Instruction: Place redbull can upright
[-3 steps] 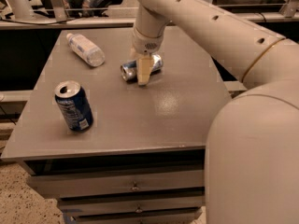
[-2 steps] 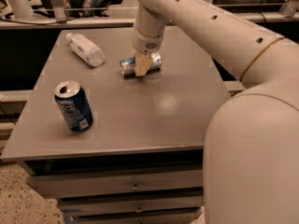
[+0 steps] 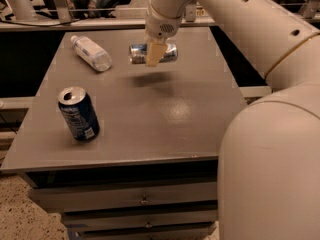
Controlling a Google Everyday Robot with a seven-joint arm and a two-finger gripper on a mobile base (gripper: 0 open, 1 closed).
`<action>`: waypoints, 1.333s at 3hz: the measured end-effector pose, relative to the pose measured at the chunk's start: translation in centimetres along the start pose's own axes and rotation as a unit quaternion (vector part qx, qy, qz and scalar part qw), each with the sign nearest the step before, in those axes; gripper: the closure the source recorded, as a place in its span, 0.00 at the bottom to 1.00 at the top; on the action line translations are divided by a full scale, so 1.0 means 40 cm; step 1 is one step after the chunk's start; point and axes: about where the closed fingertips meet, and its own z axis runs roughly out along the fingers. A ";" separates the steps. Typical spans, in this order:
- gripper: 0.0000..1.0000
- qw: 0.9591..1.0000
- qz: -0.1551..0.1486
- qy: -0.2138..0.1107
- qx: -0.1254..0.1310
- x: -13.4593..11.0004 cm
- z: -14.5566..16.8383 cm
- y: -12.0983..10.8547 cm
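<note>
The redbull can (image 3: 167, 53) is slim and silver with blue patches. It lies horizontal in the air above the grey table (image 3: 190, 114), with its shadow on the tabletop below it. My gripper (image 3: 154, 54) comes down from the arm at the top and is shut on the can's middle. A cream finger (image 3: 154, 53) crosses the front of the can.
A wider dark blue can (image 3: 78, 114) with a white label stands upright at the front left. A clear plastic bottle (image 3: 91, 52) with a white cap lies on its side at the back left. My arm's large body (image 3: 270, 164) fills the right side. Drawers sit under the tabletop.
The gripper has lifted the redbull can off the table; it was lying on the surface and now hangs above it, still horizontal.
</note>
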 end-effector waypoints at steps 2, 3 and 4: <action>1.00 0.971 0.101 -0.215 0.020 0.046 -0.144 -0.010; 1.00 0.926 0.134 -0.352 0.024 0.050 -0.197 -0.013; 1.00 0.875 0.153 -0.459 0.029 0.051 -0.253 -0.014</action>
